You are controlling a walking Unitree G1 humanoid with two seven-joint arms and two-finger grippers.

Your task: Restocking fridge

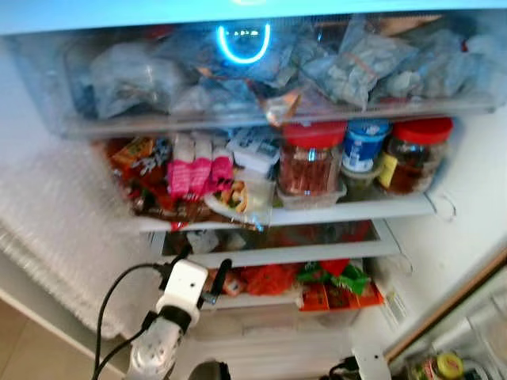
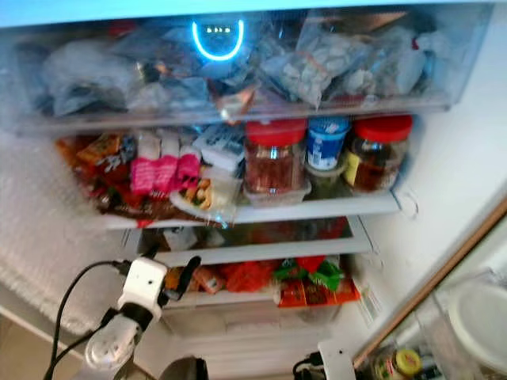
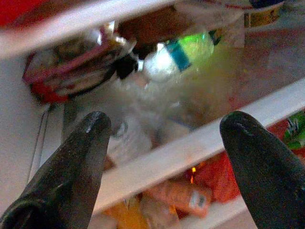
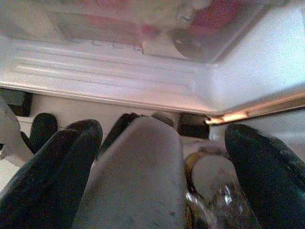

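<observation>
Fridge (image 1: 444, 261) open, shelves crowded. Left gripper (image 3: 162, 157) raised at middle shelf edge (image 1: 317, 252), fingers spread, empty. Right gripper (image 4: 157, 162) low by fridge base, fingers spread, empty. Next, probably: pick up an item for a gap; red-lidded jars (image 1: 313, 158) and packets (image 1: 190, 170) block upper shelf.

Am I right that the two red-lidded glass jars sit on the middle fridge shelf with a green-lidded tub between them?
Not quite. The two red-lidded glass jars do sit on the middle fridge shelf, but the tub between them has a blue lid and label, not green. The left eye view shows it.
</observation>
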